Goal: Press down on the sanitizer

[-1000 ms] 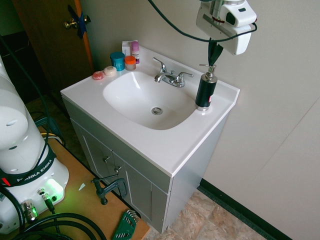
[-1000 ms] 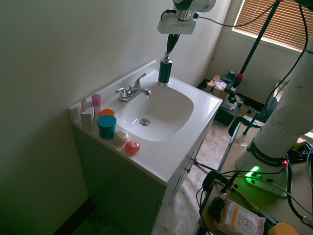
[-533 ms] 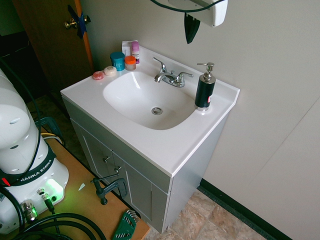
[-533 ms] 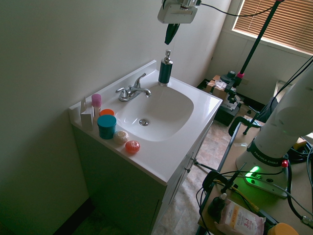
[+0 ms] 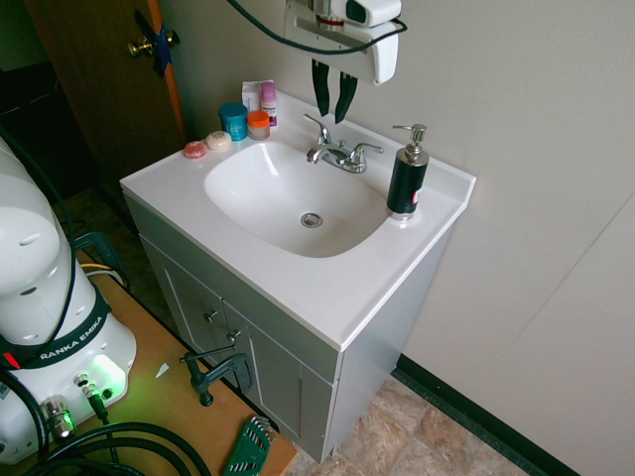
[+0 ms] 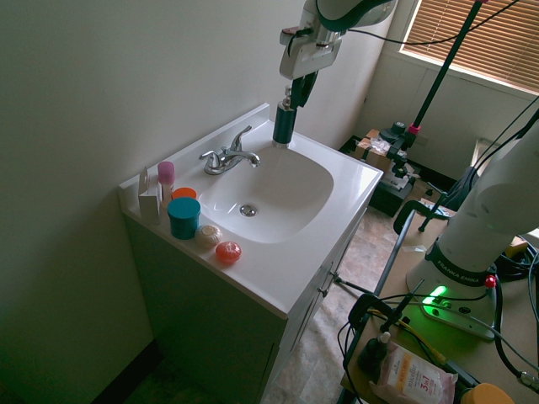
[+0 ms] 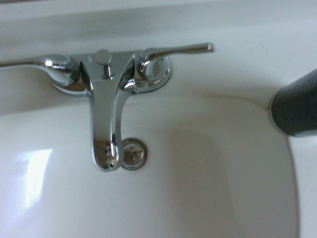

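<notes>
The sanitizer (image 5: 407, 177) is a black pump bottle with a chrome head, standing upright at the back right corner of the white vanity top; it also shows in the second exterior view (image 6: 284, 124) and as a dark cylinder at the wrist view's edge (image 7: 297, 101). My gripper (image 5: 332, 94) hangs in the air above the chrome faucet (image 5: 335, 151), to the left of the bottle and apart from it. Its two dark fingers stand open with nothing between them. From the other side the gripper (image 6: 301, 89) appears just above the pump head.
The oval sink basin (image 5: 288, 193) with its drain (image 7: 133, 153) lies below the faucet (image 7: 106, 99). A teal jar (image 5: 233, 121), an orange jar (image 5: 258, 124), a pink-capped bottle (image 5: 268, 99) and two small soaps (image 5: 203, 146) crowd the back left corner. The wall is close behind.
The gripper has moved away from the sanitizer's pump head, swung left to above the faucet, and its fingers have parted. The bottle stays where it was.
</notes>
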### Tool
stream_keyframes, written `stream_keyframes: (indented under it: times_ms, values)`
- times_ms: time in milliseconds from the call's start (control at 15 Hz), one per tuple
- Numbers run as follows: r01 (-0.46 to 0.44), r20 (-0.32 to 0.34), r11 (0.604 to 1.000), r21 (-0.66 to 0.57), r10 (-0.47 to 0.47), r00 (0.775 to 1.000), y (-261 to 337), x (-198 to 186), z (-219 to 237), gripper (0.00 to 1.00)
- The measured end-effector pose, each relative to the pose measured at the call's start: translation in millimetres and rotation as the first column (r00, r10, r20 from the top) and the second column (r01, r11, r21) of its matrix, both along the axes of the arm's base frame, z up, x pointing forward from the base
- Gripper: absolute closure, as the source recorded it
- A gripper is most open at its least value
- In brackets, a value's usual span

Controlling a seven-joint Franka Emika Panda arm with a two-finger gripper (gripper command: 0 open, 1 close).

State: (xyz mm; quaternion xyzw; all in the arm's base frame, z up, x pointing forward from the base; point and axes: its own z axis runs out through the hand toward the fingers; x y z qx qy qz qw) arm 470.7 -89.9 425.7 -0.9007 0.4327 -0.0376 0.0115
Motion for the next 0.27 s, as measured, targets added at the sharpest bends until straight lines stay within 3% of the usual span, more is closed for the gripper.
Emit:
stream_keyframes:
  times_ms: [267]
  values:
    - [-0.034, -0.023, 0.999, -0.018, 0.033, 0.999, 13.9, -1.9, -31.0, 0.00]
